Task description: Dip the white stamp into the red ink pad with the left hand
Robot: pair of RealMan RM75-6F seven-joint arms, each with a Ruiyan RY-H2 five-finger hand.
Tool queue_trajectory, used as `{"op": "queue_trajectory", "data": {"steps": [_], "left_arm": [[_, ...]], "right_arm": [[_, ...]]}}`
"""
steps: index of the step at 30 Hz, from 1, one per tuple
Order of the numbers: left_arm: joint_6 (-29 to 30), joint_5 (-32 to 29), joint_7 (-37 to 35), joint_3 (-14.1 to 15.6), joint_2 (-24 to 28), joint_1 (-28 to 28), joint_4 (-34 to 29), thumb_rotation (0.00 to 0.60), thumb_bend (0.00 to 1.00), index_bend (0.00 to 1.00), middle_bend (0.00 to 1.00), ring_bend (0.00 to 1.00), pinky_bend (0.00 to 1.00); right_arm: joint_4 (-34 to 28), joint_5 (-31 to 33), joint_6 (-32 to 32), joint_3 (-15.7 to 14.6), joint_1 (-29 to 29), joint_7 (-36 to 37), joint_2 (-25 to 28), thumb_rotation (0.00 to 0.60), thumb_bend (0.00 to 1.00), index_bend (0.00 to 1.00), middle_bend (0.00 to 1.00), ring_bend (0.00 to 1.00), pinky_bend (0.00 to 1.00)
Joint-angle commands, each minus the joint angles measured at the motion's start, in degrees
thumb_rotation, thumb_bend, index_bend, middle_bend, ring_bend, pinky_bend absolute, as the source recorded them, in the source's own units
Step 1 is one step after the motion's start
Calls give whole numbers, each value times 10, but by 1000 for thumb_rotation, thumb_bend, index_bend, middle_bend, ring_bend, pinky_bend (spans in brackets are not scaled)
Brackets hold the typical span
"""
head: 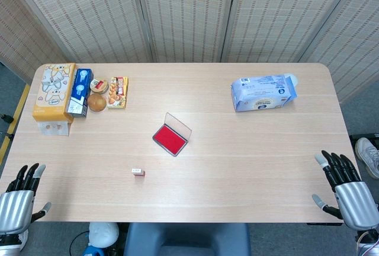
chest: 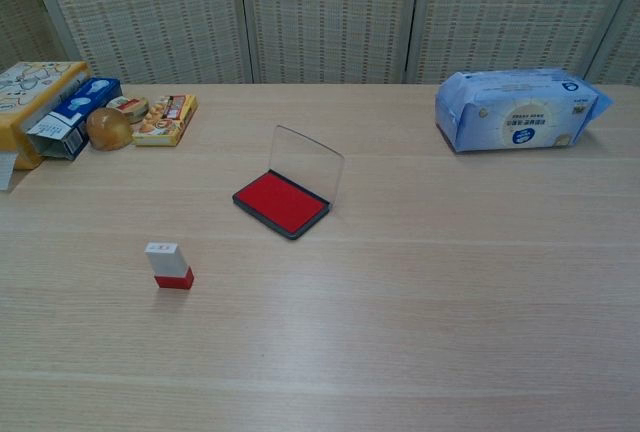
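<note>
White stamp (chest: pixel 169 264) is standing upright on the surface (chest: pixel 420 332), red base down, white body up. It is sitting near the front edge, left of centre, well apart from the red ink pad (chest: pixel 281 201).

Ink pad is lying open mid-surface, its clear lid (chest: pixel 307 162) tilting up behind the red felt.

Stamp is looking small, rigid and light; likely plastic, smooth-sided, easy to tip if nudged. Judging the best hold to be a pinch across the white upper body, keeping the red face clear and pointing down.

Left hand (head: pixel 18 200) is waiting at the near-left corner, fingers above the surface, extended and spread, holding nothing, touching nothing. It is showing in the head view only.

Right hand (head: pixel 349 189) is idling at the near-right corner, likewise spread and empty.

Snack boxes (head: pixel 77 93) are resting at the far left, a wipes pack (head: pixel 263 92) at the far right, both well clear of the work.
</note>
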Motion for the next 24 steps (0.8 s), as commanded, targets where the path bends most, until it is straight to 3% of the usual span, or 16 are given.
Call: {"op": "queue_trajectory", "data": {"steps": [1, 18, 24], "left_arm": [[-2, 0, 5, 1, -2, -1, 0, 600, 221, 0, 101, 56, 301], [-4, 15, 9, 4, -8, -7, 9, 600, 221, 0, 102, 56, 301], [-65, 12, -1, 23, 10, -29, -6, 600, 222, 0, 134, 62, 301]], "right_arm": [[0, -2, 3, 0, -1, 1, 1, 600, 216, 0, 0, 0, 0], [4, -3, 9, 2, -3, 7, 1, 600, 216, 0, 0, 0, 0], [0, 3, -7, 3, 3, -3, -2, 600, 216, 0, 0, 0, 0]]}}
